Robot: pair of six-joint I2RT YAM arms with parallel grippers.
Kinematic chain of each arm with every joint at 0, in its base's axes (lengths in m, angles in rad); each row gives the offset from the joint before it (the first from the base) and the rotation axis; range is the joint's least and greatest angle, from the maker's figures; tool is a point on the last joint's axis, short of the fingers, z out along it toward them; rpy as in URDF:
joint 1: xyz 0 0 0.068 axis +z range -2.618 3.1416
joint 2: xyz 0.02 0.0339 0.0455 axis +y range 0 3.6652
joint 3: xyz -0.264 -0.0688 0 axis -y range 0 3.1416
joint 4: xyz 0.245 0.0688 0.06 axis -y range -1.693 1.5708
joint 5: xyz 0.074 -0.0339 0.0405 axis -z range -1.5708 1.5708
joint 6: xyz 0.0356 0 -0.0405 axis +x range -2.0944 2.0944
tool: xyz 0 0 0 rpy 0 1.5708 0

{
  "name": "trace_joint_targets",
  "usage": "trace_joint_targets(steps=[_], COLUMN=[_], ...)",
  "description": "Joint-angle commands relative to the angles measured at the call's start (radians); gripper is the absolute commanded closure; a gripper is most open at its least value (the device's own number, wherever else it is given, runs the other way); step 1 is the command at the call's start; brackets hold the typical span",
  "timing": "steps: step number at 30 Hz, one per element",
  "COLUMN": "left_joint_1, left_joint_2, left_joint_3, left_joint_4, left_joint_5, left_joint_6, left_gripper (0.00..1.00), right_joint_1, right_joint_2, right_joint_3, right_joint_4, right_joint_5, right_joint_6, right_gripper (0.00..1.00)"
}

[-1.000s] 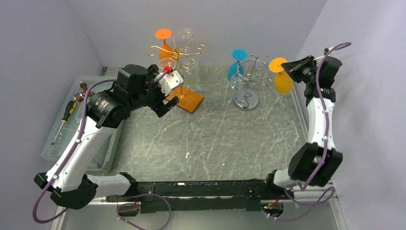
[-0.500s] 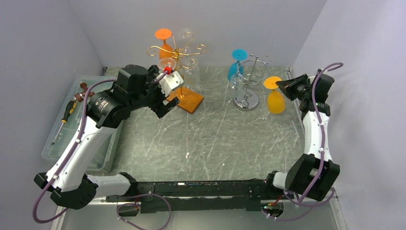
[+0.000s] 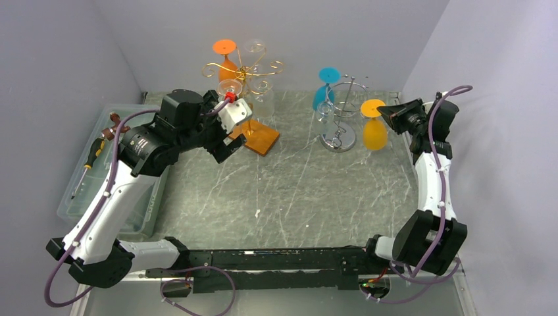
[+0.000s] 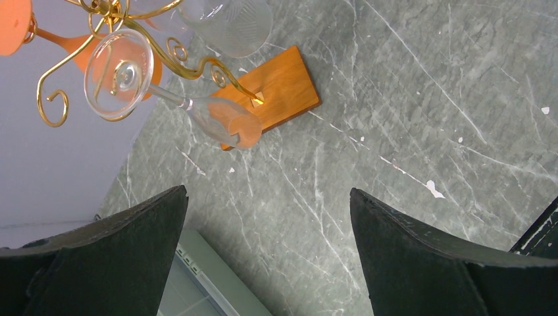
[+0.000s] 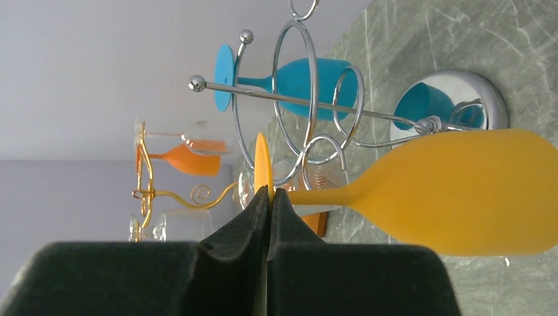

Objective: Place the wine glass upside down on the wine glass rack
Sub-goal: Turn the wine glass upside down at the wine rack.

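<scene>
Nearest in, the left gripper (image 4: 268, 192) is hanging wide open over the marble table (image 3: 296, 191), holding nothing, its fingers cut off at the frame's bottom. Beside that arm a plastic bin (image 3: 69, 207) is partly hiding behind it, one screwdriver (image 3: 89, 168) inside. The right gripper (image 5: 270, 197) is pinching the yellow wine glass (image 5: 460, 197) by its foot, showing only edge-on. The glass is hanging upside down just beside the silver rack (image 3: 339, 128). Two racks are standing at the back. The silver one is carrying one blue glass (image 3: 324, 92), the gold rack (image 3: 243, 69) one orange glass (image 3: 226, 59). The clear glasses are too faint to count.
</scene>
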State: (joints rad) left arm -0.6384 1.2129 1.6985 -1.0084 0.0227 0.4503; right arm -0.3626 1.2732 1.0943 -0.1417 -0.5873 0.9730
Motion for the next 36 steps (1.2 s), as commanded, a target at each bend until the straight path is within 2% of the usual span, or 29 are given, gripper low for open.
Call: trace_joint_targets(steps=[1,24,29,31,34,36], left_joint_1=[-0.003,-0.004,-0.003,-0.004,-0.004,-0.004], left_joint_2=[-0.025,-0.030,-0.030,-0.030,-0.029,-0.028], left_joint_3=[0.000,-0.010,-0.013,-0.013,-0.012,-0.010], left_joint_4=[0.027,0.032,0.033,0.034,0.035,0.035], left_joint_5=[0.017,0.028,0.031,0.032,0.035,0.037], left_joint_6=[-0.005,-0.002,-0.002,-0.004,-0.004,-0.005], left_gripper=[0.01,0.01,0.01,0.01,0.01,0.01], right_joint_1=[0.012,0.042,0.048,0.051,0.056,0.056], right_joint_2=[0.009,0.053,0.060,0.058,0.048,0.045], right_joint_3=[0.005,-0.065,-0.048,-0.038,-0.017,0.000], right_joint_4=[0.081,0.197,0.180,0.160,0.102,0.062], right_joint_5=[-0.023,-0.022,-0.025,-0.022,-0.001,0.008], right_joint_6=[0.027,0.072,0.058,0.042,0.008,-0.019], right_gripper=[1.00,1.00,0.99,0.88,0.60,0.47])
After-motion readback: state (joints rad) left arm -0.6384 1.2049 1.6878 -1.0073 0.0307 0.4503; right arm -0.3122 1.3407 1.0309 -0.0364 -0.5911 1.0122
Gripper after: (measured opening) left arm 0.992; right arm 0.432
